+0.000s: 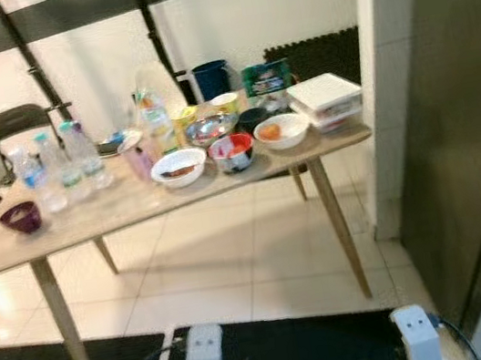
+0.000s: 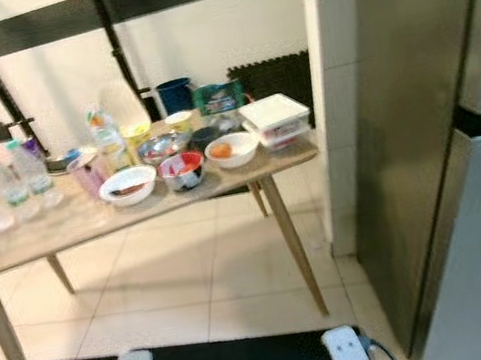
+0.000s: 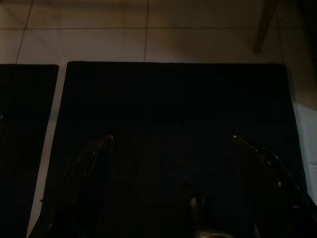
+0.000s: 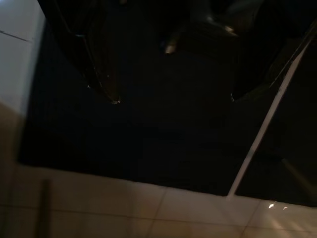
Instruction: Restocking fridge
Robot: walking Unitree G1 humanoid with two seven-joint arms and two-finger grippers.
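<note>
Left gripper [image 3: 171,148] and right gripper [image 4: 173,96]: both arms hang idle above a black floor mat [image 3: 173,99]. In each wrist view the two black fingers stand spread wide with only dark mat between them; neither holds anything.

Table [image 1: 135,211]: a light wooden top on splayed legs, standing on pale floor tiles ahead of the robot and well apart from both grippers. Its long axis runs from the robot's left to its right, and the right end stops near a white-tiled wall corner.

Stock on the table: three water bottles [image 1: 61,168] stand upright near the far left part of the top, long axes vertical, caps up. A small dark purple bowl [image 1: 21,217] sits at the front left edge. A white bowl [image 1: 179,167], a red-and-white bowl [image 1: 232,152] and a white bowl holding something orange [image 1: 282,130] form a row along the front edge towards the right end. Stacked white lidded containers [image 1: 327,101] occupy the right end.

Fridge [image 2: 438,147]: a tall grey metal face at the robot's right, just beyond the tiled corner; its door appears closed.

Step in hand, as a judgement: approach, with nothing yet picked. The next move calls for closing on the table, then raising one arm to a chosen item, probably an upright bottle gripped across its body.
</note>
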